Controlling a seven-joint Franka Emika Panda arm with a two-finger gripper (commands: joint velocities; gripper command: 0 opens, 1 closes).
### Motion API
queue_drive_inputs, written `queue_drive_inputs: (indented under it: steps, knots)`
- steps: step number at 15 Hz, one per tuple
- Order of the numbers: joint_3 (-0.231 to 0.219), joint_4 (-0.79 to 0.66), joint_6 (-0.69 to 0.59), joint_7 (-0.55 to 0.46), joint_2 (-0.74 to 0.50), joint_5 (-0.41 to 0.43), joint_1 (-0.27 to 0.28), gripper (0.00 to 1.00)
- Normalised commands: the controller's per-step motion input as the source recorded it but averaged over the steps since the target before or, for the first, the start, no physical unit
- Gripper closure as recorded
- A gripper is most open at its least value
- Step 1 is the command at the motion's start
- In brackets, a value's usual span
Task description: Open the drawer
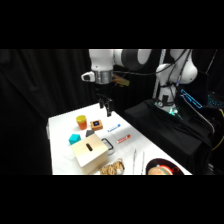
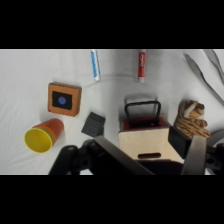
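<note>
wrist view: gripper (image 2: 150, 155) above drawer (image 2: 143, 116), fingers apart.

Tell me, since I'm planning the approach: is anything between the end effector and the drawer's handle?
Nothing visible blocks it. The end effector hangs above the table, apart from the pale wooden box. The light-wood drawer with its dark loop handle faces bare white table; the small orange block with a blue top sits off to the side.
</note>
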Motion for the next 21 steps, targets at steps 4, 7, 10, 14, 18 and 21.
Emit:
queue_drive_inputs:
  steps: [4,7,10,14,18,21]
  knots:
    - [0.002,0.0,0.06,0.01,0.01,-0.002,0.001,0.0]
    - [0.003,-0.08,0.28,0.01,0.02,0.006,0.004,0.0]
    - [0.003,-0.15,0.4,-0.03,-0.01,0.064,0.001,0.0]
    - [0.009,-0.15,0.37,-0.08,0.01,0.098,0.004,0.0]
    - [0.013,-0.03,0.34,-0.16,0.16,0.15,-0.003,0.0]
    - [0.016,0.05,0.28,-0.13,0.21,0.107,0.006,0.0]
